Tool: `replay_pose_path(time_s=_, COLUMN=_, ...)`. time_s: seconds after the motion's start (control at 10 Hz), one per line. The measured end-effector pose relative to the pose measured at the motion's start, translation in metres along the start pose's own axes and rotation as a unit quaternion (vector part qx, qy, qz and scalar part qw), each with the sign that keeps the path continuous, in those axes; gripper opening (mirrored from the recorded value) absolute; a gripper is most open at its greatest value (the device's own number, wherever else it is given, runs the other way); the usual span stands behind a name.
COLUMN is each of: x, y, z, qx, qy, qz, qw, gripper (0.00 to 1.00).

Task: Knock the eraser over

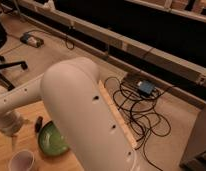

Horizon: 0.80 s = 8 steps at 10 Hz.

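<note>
Camera view: end effector [10, 131] is seen low at left over worktop [31, 112], fingers open; eraser [39, 124] stands beside green bowl [52, 139].

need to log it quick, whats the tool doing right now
Tool: at the left edge of the table, just left of the eraser and green bowl; it is open.

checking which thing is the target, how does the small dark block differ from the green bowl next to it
The small dark oblong eraser is slim and almost black; the round green bowl is bright, open-topped and far wider. The eraser sits just beyond the bowl's left rim; contact is unclear. Both rest on the wooden table. The gripper hangs left of both, near a pale cup.
</note>
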Motion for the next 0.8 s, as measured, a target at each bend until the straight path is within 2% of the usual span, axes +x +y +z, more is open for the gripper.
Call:
replay_pose_path(time_s=0.2, x=0.014, y=0.020, z=0.001, qx=-0.004, qy=-0.001, qz=0.025, qw=0.9997, gripper=0.80)
replay_pose_path(time_s=0.4, x=0.018, y=0.029, z=0.001, qx=-0.003, qy=-0.003, qz=0.027, qw=0.9996, gripper=0.80)
replay_pose_path(time_s=0.5, x=0.015, y=0.025, z=0.001, qx=-0.003, qy=-0.006, qz=0.022, qw=0.9997, gripper=0.80)
replay_pose_path(time_s=0.8, x=0.009, y=-0.009, z=0.006, qx=-0.006, qy=-0.009, qz=0.019, qw=0.9998, gripper=0.80)
